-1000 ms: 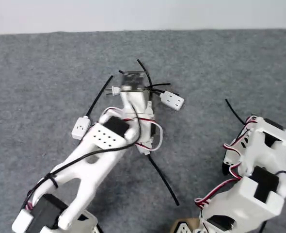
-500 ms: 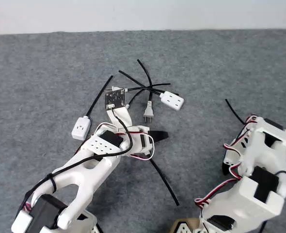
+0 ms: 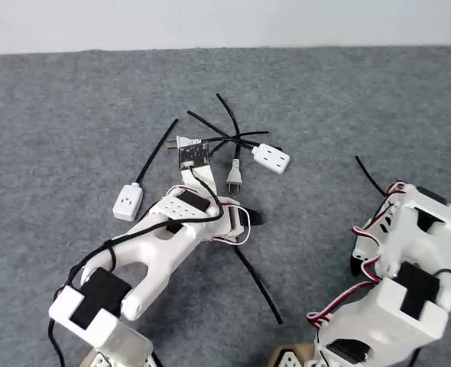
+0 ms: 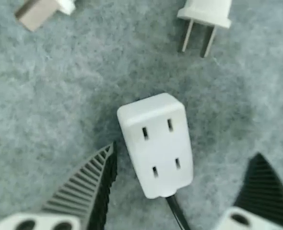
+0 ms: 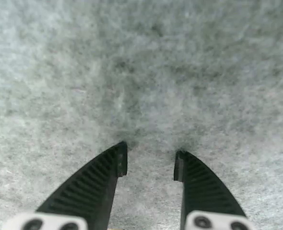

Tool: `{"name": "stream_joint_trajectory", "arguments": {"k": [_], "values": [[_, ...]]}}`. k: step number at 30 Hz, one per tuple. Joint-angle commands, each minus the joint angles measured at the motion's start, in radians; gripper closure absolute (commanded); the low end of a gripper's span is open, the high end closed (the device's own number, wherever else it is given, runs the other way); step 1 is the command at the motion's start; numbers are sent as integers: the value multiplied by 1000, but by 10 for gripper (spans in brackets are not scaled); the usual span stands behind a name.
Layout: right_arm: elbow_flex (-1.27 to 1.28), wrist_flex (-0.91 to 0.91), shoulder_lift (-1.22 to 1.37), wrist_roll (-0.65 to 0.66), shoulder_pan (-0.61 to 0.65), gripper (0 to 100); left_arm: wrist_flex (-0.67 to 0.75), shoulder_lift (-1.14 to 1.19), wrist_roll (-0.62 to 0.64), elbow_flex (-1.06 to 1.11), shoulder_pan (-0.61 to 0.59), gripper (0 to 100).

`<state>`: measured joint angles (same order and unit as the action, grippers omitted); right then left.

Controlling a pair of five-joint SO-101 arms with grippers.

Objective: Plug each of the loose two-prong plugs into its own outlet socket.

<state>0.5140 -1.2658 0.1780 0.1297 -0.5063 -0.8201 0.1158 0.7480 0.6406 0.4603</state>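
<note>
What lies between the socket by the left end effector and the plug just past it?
Only bare grey carpet. The left wrist view shows the plug clear of the socket, with its prongs pointing toward it.

Grey, felt-like table [image 3: 73,99] right across, and plenty lying on it. On the left, a white socket block [image 3: 128,202] lies flat, its black lead stretching toward the far side. Centre-far, a tangle of black leads [image 3: 229,134] crossing one another, and just right of it a second socket block [image 3: 271,157]. A white two-prong plug [image 3: 234,180] lies near the tangle, prongs aimed nearward at a third socket block [image 4: 156,143], close but apart. Another plug [image 4: 41,9], blurred, lies off to the side. One black lead [image 3: 257,287] slants toward the near right; a further lead [image 3: 369,177] curves at the right.
</note>
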Motion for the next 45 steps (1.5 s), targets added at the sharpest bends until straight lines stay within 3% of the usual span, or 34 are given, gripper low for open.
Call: {"name": "stream_joint_trajectory", "arguments": {"k": [1,4,6,21,25,30,40,45], "values": [[-25,19,10,20,25,845,-8,0,-18,-50,11,795],[-25,19,10,20,25,845,-2,8,-137,-76,11,931],[-25,19,10,20,25,845,-2,8,-155,-77,14,963],[-25,19,10,20,25,845,-80,-2,-161,-85,41,962],[-25,21,10,20,25,845,-86,-2,-215,-85,17,873],[-23,21,10,20,44,845,-219,-32,-224,-110,44,723],[-26,18,10,20,48,850,-241,-308,-229,10,41,713],[-64,-27,-50,35,140,948,-238,-592,-384,160,32,713]]}}
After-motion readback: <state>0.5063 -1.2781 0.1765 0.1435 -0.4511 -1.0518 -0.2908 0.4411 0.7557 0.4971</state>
